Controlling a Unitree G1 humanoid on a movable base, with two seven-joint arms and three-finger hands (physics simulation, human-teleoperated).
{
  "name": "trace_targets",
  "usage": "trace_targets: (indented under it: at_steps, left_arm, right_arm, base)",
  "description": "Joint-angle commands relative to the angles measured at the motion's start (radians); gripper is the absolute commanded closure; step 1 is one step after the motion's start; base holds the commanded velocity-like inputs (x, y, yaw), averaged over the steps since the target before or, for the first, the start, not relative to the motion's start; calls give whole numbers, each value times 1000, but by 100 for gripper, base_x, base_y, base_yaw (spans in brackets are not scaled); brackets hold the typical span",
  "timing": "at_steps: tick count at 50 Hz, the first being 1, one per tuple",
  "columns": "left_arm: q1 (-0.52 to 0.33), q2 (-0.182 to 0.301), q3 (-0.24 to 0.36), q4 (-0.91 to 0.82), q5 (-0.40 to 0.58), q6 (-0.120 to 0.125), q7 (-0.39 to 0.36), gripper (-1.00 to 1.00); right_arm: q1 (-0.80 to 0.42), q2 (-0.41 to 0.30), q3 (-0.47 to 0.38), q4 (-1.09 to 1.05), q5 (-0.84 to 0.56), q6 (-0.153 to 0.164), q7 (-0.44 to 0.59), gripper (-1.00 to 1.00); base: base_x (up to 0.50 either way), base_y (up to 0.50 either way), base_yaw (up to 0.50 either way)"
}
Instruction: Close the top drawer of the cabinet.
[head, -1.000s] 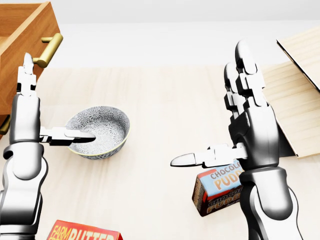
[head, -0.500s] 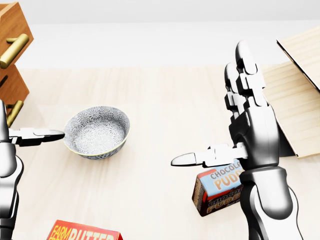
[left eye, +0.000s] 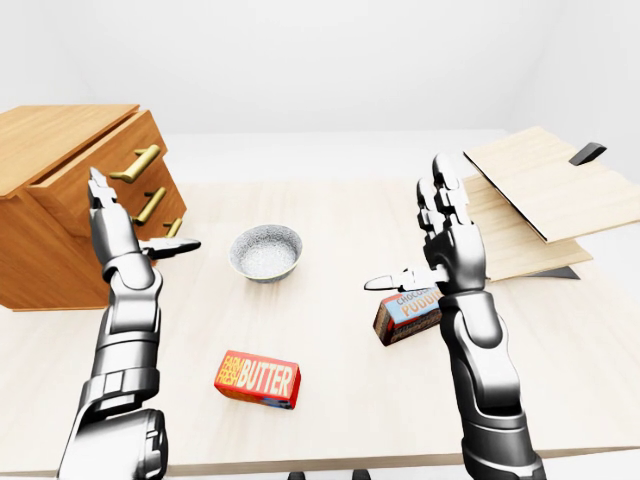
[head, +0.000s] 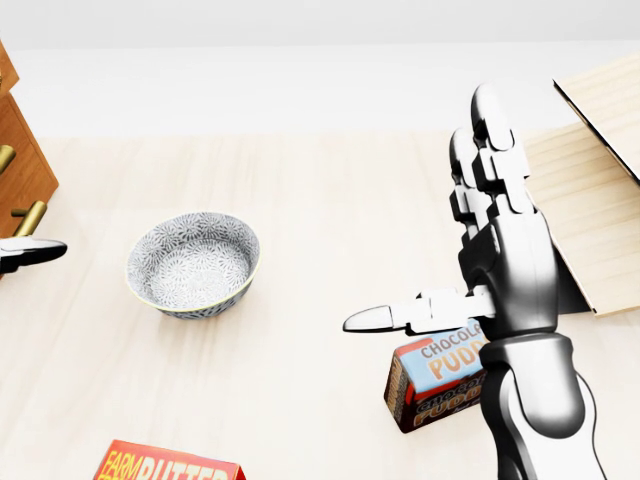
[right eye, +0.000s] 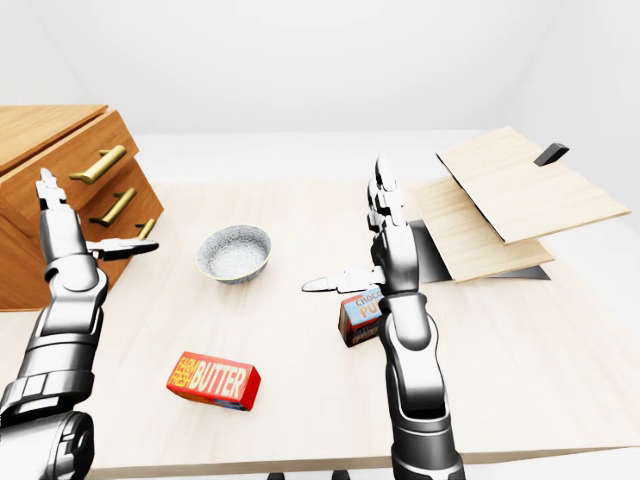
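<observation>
1. Fingers on the left hand (left eye: 112, 225) are spread open, pointing up, thumb sticking out sideways, gripping nothing. The right hand (left eye: 448, 235) is the same: flat, open, empty.
2. The top drawer (left eye: 98, 172) of the cabinet (left eye: 35, 255) sits just beyond the left fingertips in the left-eye view. It still sticks out past the 2 drawer fronts below it, partly open.
3. My guess on handling: stiff wooden box on slides, not fragile, shouldn't need much force. No grip needed, a flat push on the front panel beside the brass handle (left eye: 136, 163) should do it.
4. Below the right thumb is a chocolate pudding box (left eye: 407, 313). Between the 2 hands there's a patterned bowl (left eye: 265, 251), and a butter box (left eye: 257, 378) lower down. None of it blocks the drawer.
</observation>
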Motion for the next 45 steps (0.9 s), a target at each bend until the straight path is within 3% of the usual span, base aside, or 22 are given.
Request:
trace_targets:
  at_steps: [1, 28, 38, 45]
  left_arm:
    - [-45, 74, 33, 43, 4, 0, 24, -100]
    - [-81, 151, 56, 110, -33, 0, 55, -100]
    - [-96, 133, 36, 91, -30, 0, 47, -100]
    - [-21, 41, 26, -186, -10, 0, -16, -100]
  right_arm:
    - [-2, 1, 2, 10, -2, 0, -4, -100]
    - [13, 0, -1, -3, 0, 0, 0, -100]
    - [14, -5, -10, -11, 3, 0, 3, -100]
    - [12, -6, -11, -13, 4, 0, 4, -100]
  base:
    - [0, 0, 0]
    - [0, 0, 0]
    - [0, 0, 0]
    - [0, 0, 0]
